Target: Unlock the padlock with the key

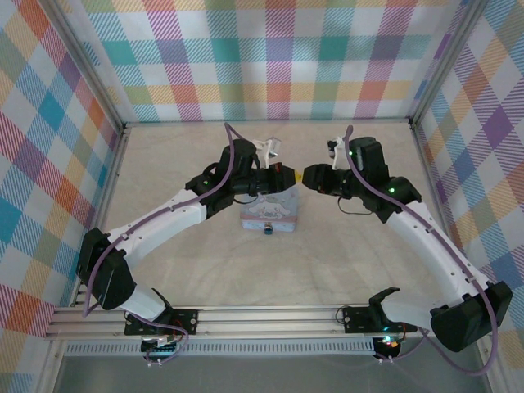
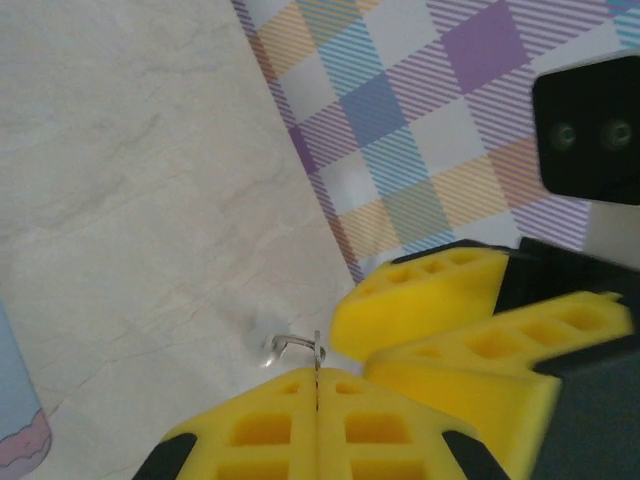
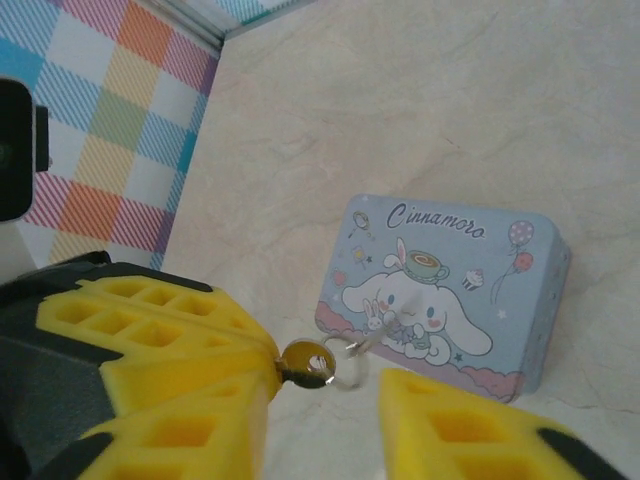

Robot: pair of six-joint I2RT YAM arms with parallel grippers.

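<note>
Left arm comes in from its base at the near left, forearm running up and to the right. That puts the left gripper [image 1: 286, 174] over the middle of the bench [image 1: 246, 274], pointing right. Its jaws are clenched flat together with the key [image 3: 308, 362] pinched at their tip. The round head sticks out, and a thin wire ring [image 3: 347, 368] hangs off it.

Just nearer than that, a pale blue Cinnamoroll tin [image 1: 270, 211] sits on the bench. There's a small dark bit [image 1: 268, 231] at its near edge, too tiny to say if that's the padlock.

Right arm pretty much mirrors the left, arching in from the near right. The right gripper [image 1: 309, 178] points left, nose to nose with the other one. Its jaws are released and spread apart, key head sitting in the gap close to one finger.
</note>
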